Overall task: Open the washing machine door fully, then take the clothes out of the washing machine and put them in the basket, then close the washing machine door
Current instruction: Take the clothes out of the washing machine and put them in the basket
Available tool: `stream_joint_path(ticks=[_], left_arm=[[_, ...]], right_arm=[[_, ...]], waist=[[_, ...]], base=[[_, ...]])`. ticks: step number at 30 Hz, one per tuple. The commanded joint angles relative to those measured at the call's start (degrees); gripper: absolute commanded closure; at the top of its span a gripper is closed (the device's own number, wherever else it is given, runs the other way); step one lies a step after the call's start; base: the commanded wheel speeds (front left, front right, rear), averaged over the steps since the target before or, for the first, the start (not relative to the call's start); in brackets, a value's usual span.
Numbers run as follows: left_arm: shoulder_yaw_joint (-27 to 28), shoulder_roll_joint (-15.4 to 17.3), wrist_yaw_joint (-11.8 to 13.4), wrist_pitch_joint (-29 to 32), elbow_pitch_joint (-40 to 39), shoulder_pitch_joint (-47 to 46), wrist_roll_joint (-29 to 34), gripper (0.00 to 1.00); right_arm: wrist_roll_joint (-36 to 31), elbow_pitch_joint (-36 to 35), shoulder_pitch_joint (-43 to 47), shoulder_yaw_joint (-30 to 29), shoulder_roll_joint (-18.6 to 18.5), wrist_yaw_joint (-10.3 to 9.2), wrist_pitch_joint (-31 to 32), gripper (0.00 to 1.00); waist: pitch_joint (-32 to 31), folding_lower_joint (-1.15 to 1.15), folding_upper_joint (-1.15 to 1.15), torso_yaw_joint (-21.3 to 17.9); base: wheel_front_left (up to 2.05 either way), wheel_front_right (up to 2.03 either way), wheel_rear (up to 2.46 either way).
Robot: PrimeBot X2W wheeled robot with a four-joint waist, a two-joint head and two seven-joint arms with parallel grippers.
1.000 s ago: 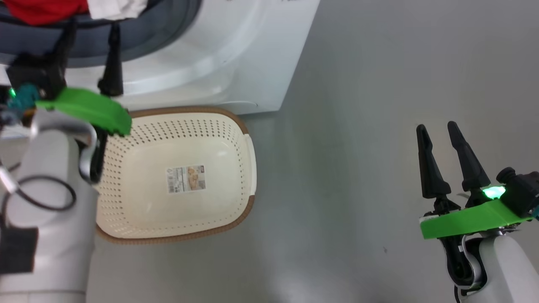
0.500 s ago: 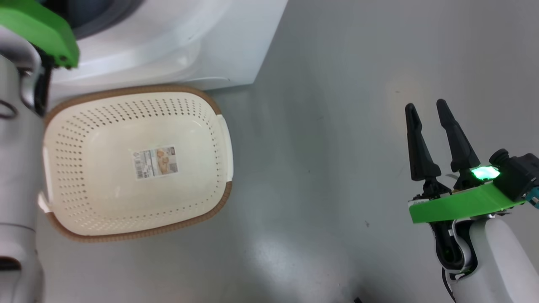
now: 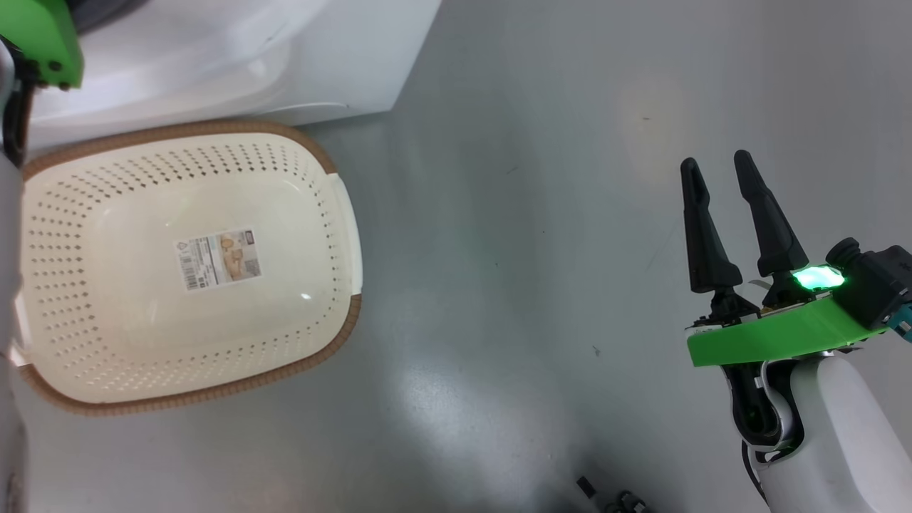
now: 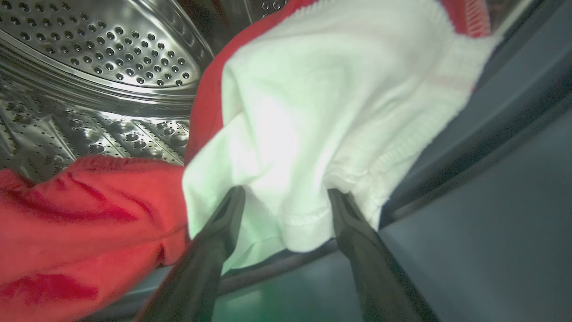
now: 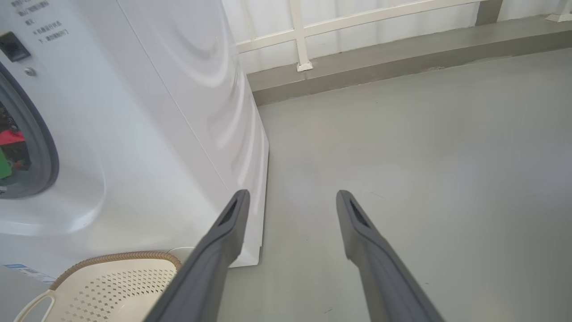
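In the left wrist view my left gripper [image 4: 286,193] is inside the washing machine, open, its two fingers on either side of the lower hem of the clothes. The clothes have a white panel [image 4: 313,89] and red fabric [image 4: 80,210] lying against the steel drum [image 4: 111,53]. The cream basket [image 3: 324,235] with its brown rim stands on the floor before the washing machine [image 3: 285,64], holding nothing but a sticker. My right gripper [image 3: 714,162] hangs open over bare floor to the right, holding nothing. The washing machine door is out of view.
The grey rubber ring [image 4: 491,134] runs along the drum's mouth beside the left fingers. The right wrist view shows the machine's white side [image 5: 134,134], the basket's corner [image 5: 111,286], grey floor [image 5: 402,134] and a white railing [image 5: 304,36] at the back.
The head camera has swung, so basket and machine sit further left in the picture. The left gripper's fingers, seen at the drum's mouth a second ago, have passed beyond the top-left edge.
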Motion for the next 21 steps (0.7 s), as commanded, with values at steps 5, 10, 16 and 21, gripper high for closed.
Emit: stream_joint_path(ticks=[5, 10, 16, 21], left_arm=[[-0.46, 2.57, 0.21, 0.12, 0.82, -1.47, 0.13, 0.62], [-0.84, 2.29, 0.24, -0.53, 1.49, -1.27, -0.14, 1.00], [-0.82, 1.55, 0.64, -3.28, 1.80, -0.86, -1.07, 1.00], [1.12, 0.08, 1.36, -5.71, 0.21, 0.67, -3.70, 1.00]], right_arm=[[0.38, -1.55, 0.07, 0.89, -0.13, 0.37, -0.37, 0.00], [0.24, -1.58, 0.03, 0.79, -0.13, 0.37, -0.37, 0.00], [0.00, -1.69, 0.01, 0.64, -0.37, 0.37, -0.37, 0.00], [-0.22, -1.76, 0.56, -0.10, -0.79, 0.37, -0.37, 0.00]], waist=[[0.49, 0.00, 0.00, -0.76], [0.22, 0.00, 0.00, -0.67], [-0.46, 0.00, 0.00, -0.06], [-1.76, 0.00, 0.00, 1.37]], base=[[0.00, 0.00, 0.00], [0.00, 0.00, 0.00], [0.00, 0.00, 0.00], [0.00, 0.00, 0.00]])
